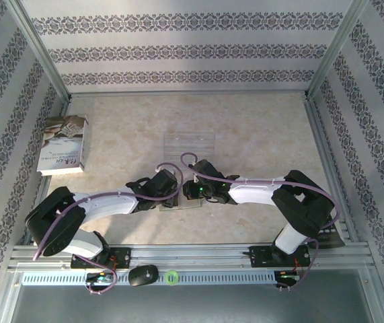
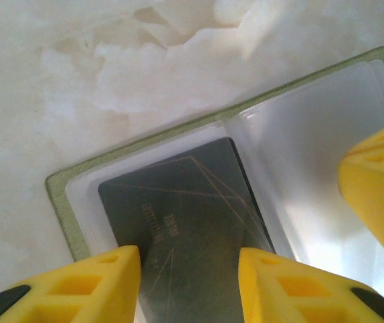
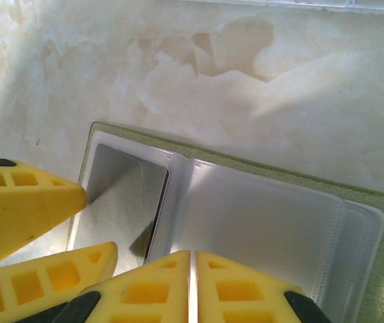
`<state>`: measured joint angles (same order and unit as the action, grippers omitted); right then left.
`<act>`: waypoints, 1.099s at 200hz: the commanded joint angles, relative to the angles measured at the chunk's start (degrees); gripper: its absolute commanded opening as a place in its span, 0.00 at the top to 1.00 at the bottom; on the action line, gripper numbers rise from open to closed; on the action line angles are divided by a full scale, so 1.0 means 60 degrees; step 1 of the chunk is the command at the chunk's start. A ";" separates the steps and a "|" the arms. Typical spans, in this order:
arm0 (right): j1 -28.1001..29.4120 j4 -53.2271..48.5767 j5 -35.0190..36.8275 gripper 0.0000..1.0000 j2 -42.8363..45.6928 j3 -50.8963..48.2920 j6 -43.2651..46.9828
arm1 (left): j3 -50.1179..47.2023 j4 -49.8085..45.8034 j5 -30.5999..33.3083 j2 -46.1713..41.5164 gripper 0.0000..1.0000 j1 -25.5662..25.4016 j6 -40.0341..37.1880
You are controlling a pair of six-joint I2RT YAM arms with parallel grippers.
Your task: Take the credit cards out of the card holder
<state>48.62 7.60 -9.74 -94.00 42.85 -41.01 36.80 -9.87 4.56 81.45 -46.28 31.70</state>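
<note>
Card holder [image 2: 60,208] open near middle of table [image 1: 259,134], 1st card step: left tool [image 2: 188,289] half-open over black card [image 2: 178,208], holding nothing; right tool [image 3: 192,282] closed, empty. Next: pinch card, slide out

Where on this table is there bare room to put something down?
Bare marble between the book and the clear sheet, and from the sheet to the right rail. Crowded near middle: left end effector and right end effector over the card holder.
</note>
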 commanded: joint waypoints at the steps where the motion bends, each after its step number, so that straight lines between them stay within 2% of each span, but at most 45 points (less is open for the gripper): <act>1: 0.0055 0.0126 0.0115 0.89 -0.0065 0.0109 0.0162 | -0.0081 -0.0573 0.0190 -0.0537 0.55 -0.0162 -0.0032; 34: 0.0041 0.0126 0.0132 0.89 -0.0032 0.0084 0.0180 | 0.0094 -0.0817 0.0759 -0.0305 0.52 -0.0452 -0.0156; 88: 0.0041 0.0126 0.0191 0.89 0.0080 -0.0048 0.0163 | 0.0043 -0.0456 0.0588 0.0596 0.48 -0.0632 -0.0113; 163: 0.0055 0.0092 0.0157 0.89 0.0080 0.0072 0.0328 | -0.0370 -0.0496 0.0537 0.0538 0.65 -0.0782 0.0090; 220: 0.0015 -0.0102 -0.0502 0.82 0.0919 0.0363 0.0767 | -0.0651 -0.0305 0.0412 0.0255 0.62 -0.0781 0.0384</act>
<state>48.62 7.20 -10.50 -92.29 42.94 -38.37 35.57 -9.61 10.33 82.76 -49.56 32.36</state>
